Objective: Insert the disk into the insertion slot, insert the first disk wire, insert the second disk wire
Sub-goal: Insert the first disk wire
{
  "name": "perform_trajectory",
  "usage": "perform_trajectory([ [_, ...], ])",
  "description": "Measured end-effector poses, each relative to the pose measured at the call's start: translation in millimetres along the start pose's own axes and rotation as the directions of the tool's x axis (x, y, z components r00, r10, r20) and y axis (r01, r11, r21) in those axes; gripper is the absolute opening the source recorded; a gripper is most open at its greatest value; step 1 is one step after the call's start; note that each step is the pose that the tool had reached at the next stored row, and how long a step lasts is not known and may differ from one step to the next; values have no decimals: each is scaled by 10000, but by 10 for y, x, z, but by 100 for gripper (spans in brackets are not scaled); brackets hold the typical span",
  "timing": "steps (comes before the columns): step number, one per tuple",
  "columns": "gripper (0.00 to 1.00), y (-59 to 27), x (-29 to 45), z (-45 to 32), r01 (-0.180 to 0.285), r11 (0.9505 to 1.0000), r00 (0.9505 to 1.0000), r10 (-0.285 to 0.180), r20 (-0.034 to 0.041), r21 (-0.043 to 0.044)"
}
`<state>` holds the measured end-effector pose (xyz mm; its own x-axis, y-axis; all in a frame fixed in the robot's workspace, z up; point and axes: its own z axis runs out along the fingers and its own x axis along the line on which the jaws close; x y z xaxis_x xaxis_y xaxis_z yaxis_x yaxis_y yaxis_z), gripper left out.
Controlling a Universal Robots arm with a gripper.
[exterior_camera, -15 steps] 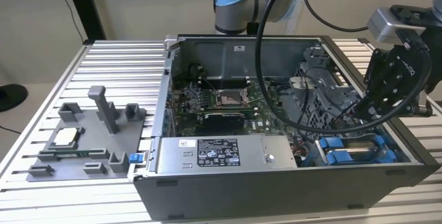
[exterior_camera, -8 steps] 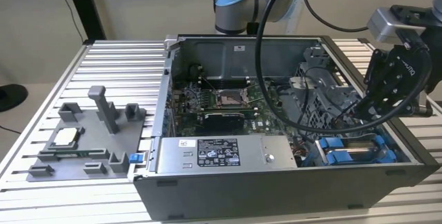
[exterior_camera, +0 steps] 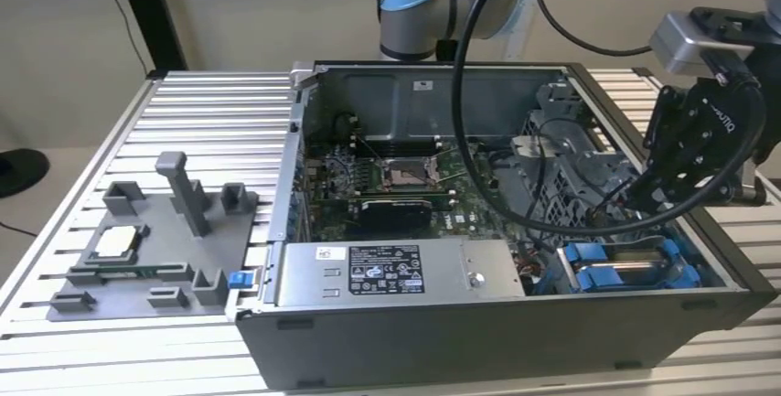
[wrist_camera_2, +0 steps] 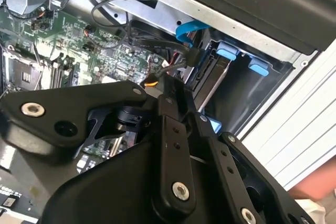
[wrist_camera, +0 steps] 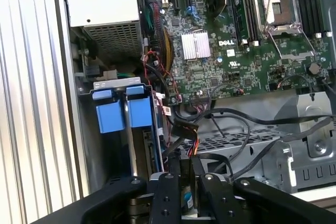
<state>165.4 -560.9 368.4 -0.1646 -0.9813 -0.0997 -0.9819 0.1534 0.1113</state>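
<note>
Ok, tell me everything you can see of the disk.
The disk is down inside the insertion slot, in a corner of the open computer case. It shows a narrow silver edge, with two bright blue plastic tabs at the open end and the slot's grey walls either side. A black connector with coloured wires hangs beside it; whether it is plugged in cannot be told.

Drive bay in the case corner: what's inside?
A silver disk with blue tabs sits in the bay. Its connector end is covered by cables; whether any are plugged in can't be seen.
</note>
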Motion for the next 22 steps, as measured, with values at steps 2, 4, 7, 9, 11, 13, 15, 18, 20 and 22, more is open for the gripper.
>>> perform_trajectory([
  [2,0,4,1,1,119,9999,9999,-119,-98,1],
  [4,0,5,1,1,219,9998,9993,-218,-296,17],
  [7,0,6,2,2,335,9994,9977,-332,-597,42],
  [9,0,7,2,2,396,9992,9965,-391,-745,57],
  [11,0,17,5,11,464,9988,9961,-453,-751,139],
  [13,0,33,11,18,524,9981,9960,-500,-739,315],
  [15,0,49,19,29,563,9971,9960,-526,-719,506],
  [18,0,51,20,33,568,9969,9960,-528,-716,545],
  [20,0,51,20,33,568,9969,9960,-528,-716,546],
  [22,0,51,20,34,568,9969,9960,-528,-716,546],
])
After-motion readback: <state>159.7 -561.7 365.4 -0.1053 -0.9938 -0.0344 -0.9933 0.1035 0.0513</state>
